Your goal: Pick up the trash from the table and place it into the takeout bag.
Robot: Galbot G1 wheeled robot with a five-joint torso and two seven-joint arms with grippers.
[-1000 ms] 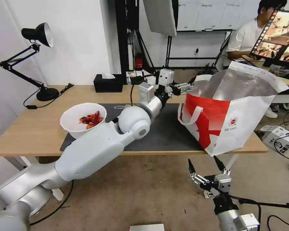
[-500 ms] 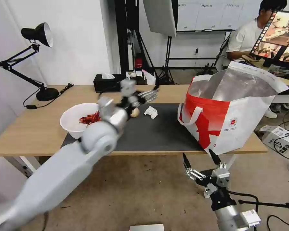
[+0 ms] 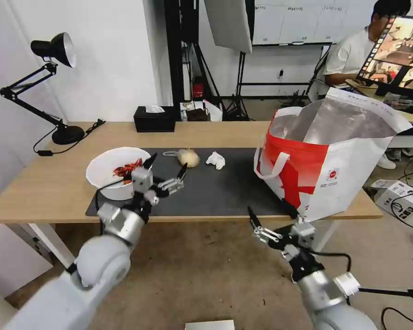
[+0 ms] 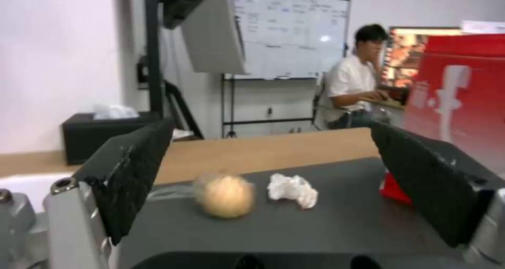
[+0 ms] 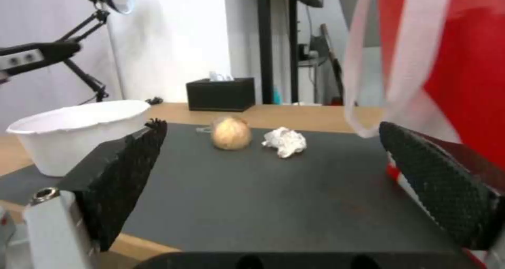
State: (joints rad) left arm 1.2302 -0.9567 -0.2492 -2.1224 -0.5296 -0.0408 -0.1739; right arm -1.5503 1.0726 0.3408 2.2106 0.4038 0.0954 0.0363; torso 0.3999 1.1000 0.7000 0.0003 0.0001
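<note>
Trash lies spread along the bench (image 3: 55,188). The left pincer (image 3: 166,170) is spread wide and empty over the mat's front edge, just beside the white bowl (image 3: 112,172) of crayfish shells. Toward the back edge sit the beige lump (image 3: 188,157) and the crumpled tissue (image 3: 215,160). The right pincer (image 3: 271,214), also wide and empty, hangs above table height at the front edge near the takeout bag (image 3: 335,156). A careless reach could knock the bowl and spill shells.

The left arm is stretched forward and upward from the lower left, with the left gripper (image 3: 166,169) held empty and its two dark fingers spread wide. The right arm is raised from the lower right, and the right gripper (image 3: 271,211) is likewise carried empty, its jaws parted.
</note>
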